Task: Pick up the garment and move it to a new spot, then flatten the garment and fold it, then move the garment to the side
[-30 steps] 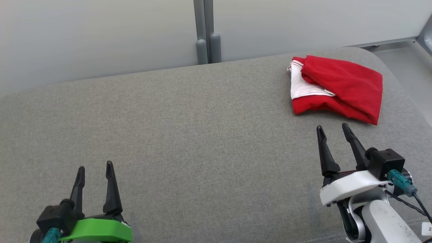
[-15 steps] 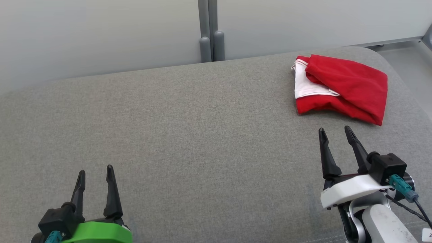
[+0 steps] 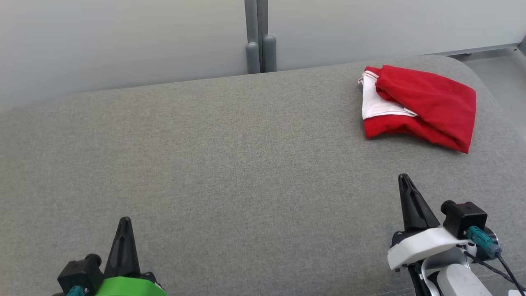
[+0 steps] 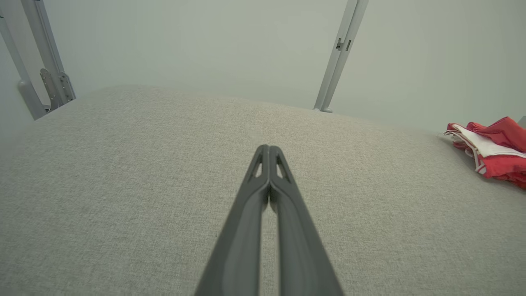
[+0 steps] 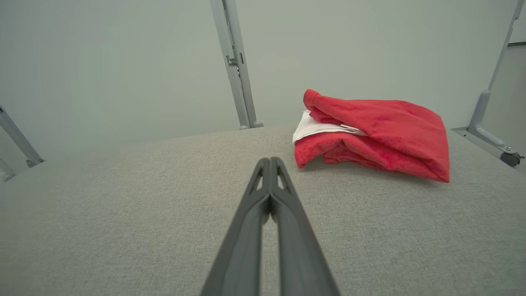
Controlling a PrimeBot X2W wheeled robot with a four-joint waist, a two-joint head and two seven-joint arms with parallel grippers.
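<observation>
The jaws of the left gripper (image 3: 124, 222) are pressed together with nothing between them, as are those of the right gripper (image 3: 405, 179). Both grippers are seen low over the grey cushion (image 3: 246, 156). The red-and-white garment (image 3: 427, 102) is laid folded at the cushion's far right corner, beyond the right gripper and apart from it.

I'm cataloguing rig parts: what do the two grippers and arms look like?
Left gripper: long dark tapered fingers, bright green mount, black block with teal connector. Right gripper: same fingers, white mount, black block, teal connector, black cable, pale forearm.
</observation>
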